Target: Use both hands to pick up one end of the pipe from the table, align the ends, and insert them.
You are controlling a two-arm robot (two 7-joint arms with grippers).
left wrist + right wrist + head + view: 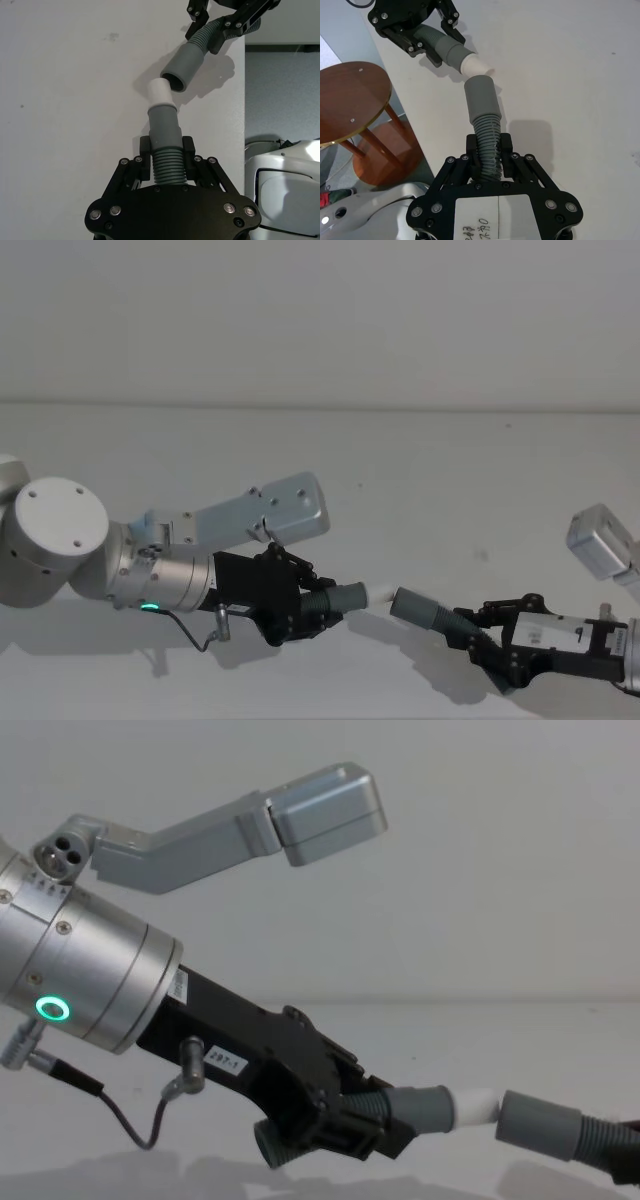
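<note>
Both ends of the dark ribbed pipe (pixel 169 167) are held above the white table (pixel 420 460). My left gripper (pixel 302 606) (pixel 167 152) (pixel 345 1118) is shut on the ribs just behind the cuff with the narrow white tip (pixel 380 592) (pixel 161 93) (pixel 476 1103). From the right, my right gripper (pixel 478 632) (pixel 489 150) is shut on the ribs behind the plain wide sleeve (pixel 415 608) (pixel 481 100) (pixel 540 1122). The white tip meets the sleeve's mouth at an angle, slightly off to one side and outside it. The pipe's middle is hidden.
A thin black cable (pixel 120 1120) loops under the left arm. The table's near edge (pixel 245 100) runs close in front of the right gripper. Past the table's edge in the right wrist view stands a round wooden stool (pixel 350 100) on the floor.
</note>
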